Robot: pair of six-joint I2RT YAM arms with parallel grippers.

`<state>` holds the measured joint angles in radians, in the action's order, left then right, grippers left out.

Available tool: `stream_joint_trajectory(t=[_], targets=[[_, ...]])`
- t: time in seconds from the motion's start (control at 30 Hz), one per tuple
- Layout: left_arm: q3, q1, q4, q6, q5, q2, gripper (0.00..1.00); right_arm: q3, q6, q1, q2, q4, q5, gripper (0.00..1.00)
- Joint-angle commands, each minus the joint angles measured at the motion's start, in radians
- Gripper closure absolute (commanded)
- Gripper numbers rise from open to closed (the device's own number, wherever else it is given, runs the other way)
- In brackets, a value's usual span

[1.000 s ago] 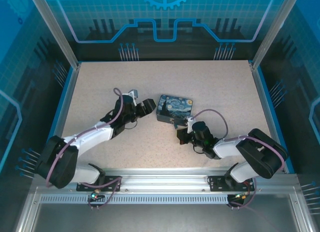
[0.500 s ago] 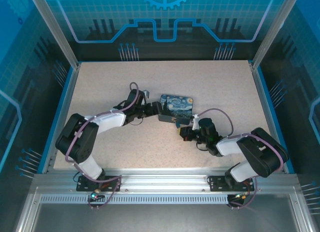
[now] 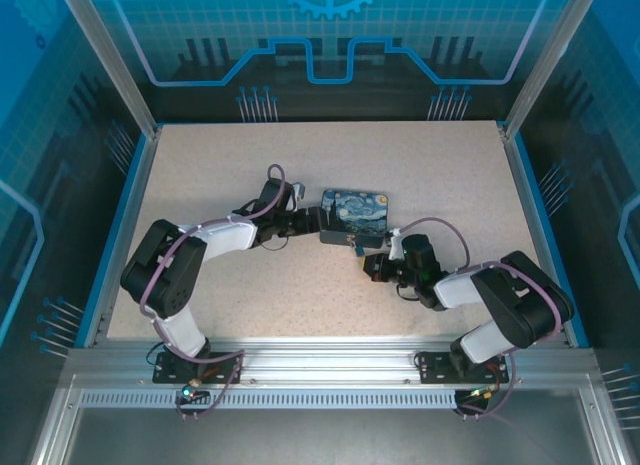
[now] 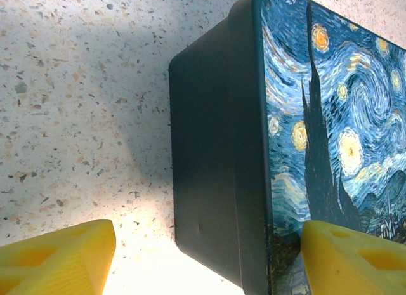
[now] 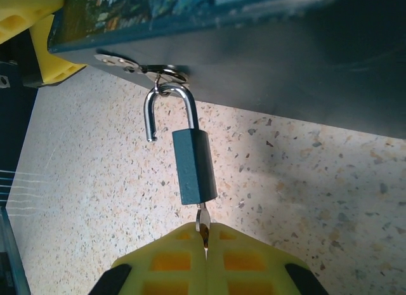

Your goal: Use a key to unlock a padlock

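Observation:
The padlock (image 5: 193, 167), a small dark teal block, hangs by its steel shackle (image 5: 170, 108) from the hasp ring on the painted tin's (image 5: 266, 47) front wall. One shackle leg stands free of the body. The thin grey key (image 5: 202, 217) sticks into the padlock's underside, and my right gripper (image 5: 205, 236) is shut on its head. Seen from above, the right gripper (image 3: 372, 268) sits just in front of the tin (image 3: 355, 213). My left gripper (image 4: 209, 260) is open, with its yellow fingers (image 4: 57, 257) either side of the tin's left end; the left one does not touch the tin's dark side wall (image 4: 209, 149).
Speckled beige tabletop (image 3: 200, 165) lies all around the tin, with blue rails and clear walls at its edges. A left-arm yellow finger (image 5: 32, 16) shows at the tin's corner in the right wrist view. Both arms reach in from the near edge.
The left arm has swung right and brought its open gripper up to the tin's left end. The right gripper has edged slightly right, staying in front of the tin.

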<state>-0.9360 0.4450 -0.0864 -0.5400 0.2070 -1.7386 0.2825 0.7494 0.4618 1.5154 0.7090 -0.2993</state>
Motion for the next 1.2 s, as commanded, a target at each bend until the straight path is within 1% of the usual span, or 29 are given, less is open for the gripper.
stream_joint_trajectory(t=[0.0, 0.1, 0.13, 0.23, 0.37, 0.47, 0.53, 0.6, 0.67, 0.77, 0.9, 1.0, 1.17], targets=[[0.038, 0.0, 0.088, 0.038, -0.029, -0.023, 0.23, -0.004, 0.023, -0.033, 0.017, -0.054, -0.017, 1.0], [0.08, 0.0, 0.083, 0.037, -0.046, 0.007, 0.23, -0.003, 0.027, -0.052, 0.01, -0.065, -0.029, 1.0], [0.096, 0.0, 0.081, 0.034, -0.051, 0.019, 0.23, -0.005, 0.027, -0.056, 0.005, -0.069, -0.027, 0.98], [0.142, 0.0, 0.066, 0.022, -0.058, 0.054, 0.23, -0.006, 0.014, -0.068, -0.017, -0.108, -0.018, 0.87], [0.203, 0.0, 0.043, -0.001, -0.065, 0.099, 0.23, -0.011, -0.024, -0.085, -0.065, -0.175, -0.008, 0.77], [0.241, -0.001, 0.031, -0.017, -0.063, 0.134, 0.23, -0.014, -0.082, -0.096, -0.129, -0.238, -0.004, 0.69], [0.261, 0.0, 0.03, -0.028, -0.058, 0.161, 0.23, -0.007, -0.135, -0.098, -0.172, -0.259, -0.039, 0.6], [0.283, 0.0, 0.031, -0.035, -0.06, 0.19, 0.23, 0.014, -0.186, -0.097, -0.196, -0.275, -0.087, 0.55], [0.305, 0.0, 0.034, -0.041, -0.067, 0.224, 0.23, 0.031, -0.211, -0.099, -0.202, -0.259, -0.142, 0.47], [0.339, 0.0, 0.036, -0.054, -0.072, 0.275, 0.24, 0.073, -0.241, -0.097, -0.172, -0.238, -0.225, 0.38], [0.36, 0.0, 0.041, -0.063, -0.07, 0.308, 0.24, 0.126, -0.245, -0.095, -0.094, -0.232, -0.276, 0.29], [0.368, 0.001, 0.043, -0.067, -0.072, 0.323, 0.24, 0.16, -0.237, -0.083, -0.014, -0.225, -0.304, 0.27], [0.373, 0.001, 0.055, -0.065, -0.081, 0.341, 0.24, 0.196, -0.209, -0.032, 0.125, -0.136, -0.315, 0.27]])
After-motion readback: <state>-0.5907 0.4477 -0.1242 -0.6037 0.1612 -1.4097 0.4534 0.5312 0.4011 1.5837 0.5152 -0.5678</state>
